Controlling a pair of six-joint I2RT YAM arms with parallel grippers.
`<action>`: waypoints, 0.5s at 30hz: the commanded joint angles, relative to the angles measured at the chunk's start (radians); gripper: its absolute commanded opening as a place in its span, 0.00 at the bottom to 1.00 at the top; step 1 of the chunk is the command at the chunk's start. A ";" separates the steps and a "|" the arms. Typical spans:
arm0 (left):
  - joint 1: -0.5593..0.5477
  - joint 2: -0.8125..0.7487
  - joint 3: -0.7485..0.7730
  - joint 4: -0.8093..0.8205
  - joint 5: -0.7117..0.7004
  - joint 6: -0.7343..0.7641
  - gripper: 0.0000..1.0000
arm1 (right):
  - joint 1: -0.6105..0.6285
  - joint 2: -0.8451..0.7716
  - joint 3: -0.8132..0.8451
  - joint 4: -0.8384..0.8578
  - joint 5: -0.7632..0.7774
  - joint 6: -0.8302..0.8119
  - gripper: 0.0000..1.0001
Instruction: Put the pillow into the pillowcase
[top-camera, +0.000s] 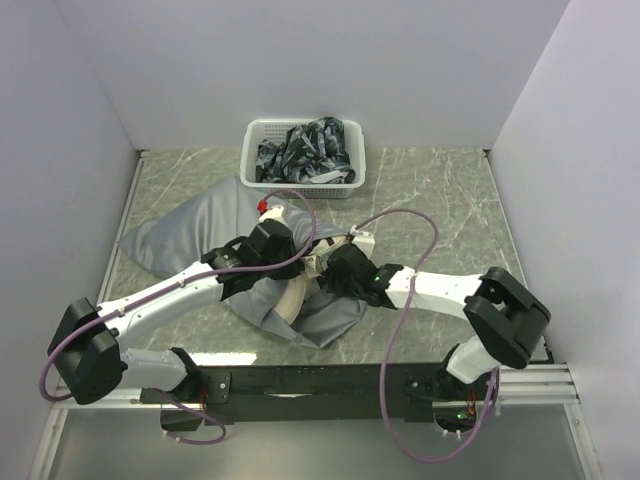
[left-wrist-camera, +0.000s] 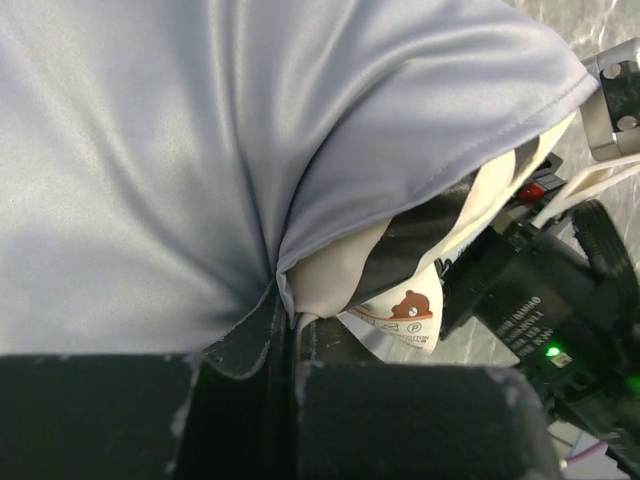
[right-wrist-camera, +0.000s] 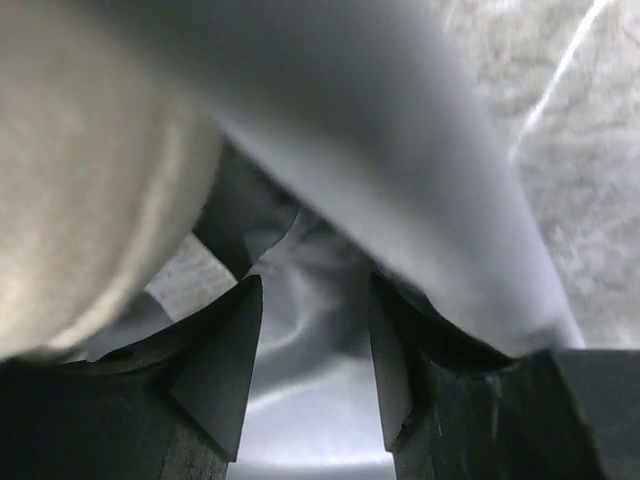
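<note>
The grey pillowcase (top-camera: 185, 235) lies across the left and middle of the table. The cream pillow (top-camera: 293, 298) shows at its open end near the front. My left gripper (top-camera: 290, 258) is shut on the pillowcase's hem; in the left wrist view (left-wrist-camera: 288, 335) the hem (left-wrist-camera: 300, 230) is pinched over the pillow (left-wrist-camera: 335, 275), whose bear label (left-wrist-camera: 410, 318) hangs out. My right gripper (top-camera: 330, 272) is at the opening, facing the left one. In the right wrist view it (right-wrist-camera: 315, 350) is open with grey pillowcase fabric (right-wrist-camera: 400, 150) between and over its fingers, the pillow (right-wrist-camera: 80, 170) on its left.
A white basket (top-camera: 300, 187) holding dark patterned cloth (top-camera: 305, 150) stands at the back middle. White walls close in the table on three sides. Both arms' purple cables loop over the middle. The right arm (left-wrist-camera: 540, 300) shows close in the left wrist view.
</note>
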 joint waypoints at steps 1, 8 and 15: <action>0.005 -0.012 -0.003 0.080 0.032 -0.058 0.01 | 0.002 0.071 0.079 0.068 0.109 0.054 0.54; 0.005 -0.006 -0.014 0.097 0.046 -0.058 0.01 | 0.005 0.183 0.113 0.066 0.159 0.100 0.57; 0.005 -0.015 -0.028 0.113 0.043 -0.070 0.01 | 0.011 0.245 0.118 0.065 0.169 0.115 0.41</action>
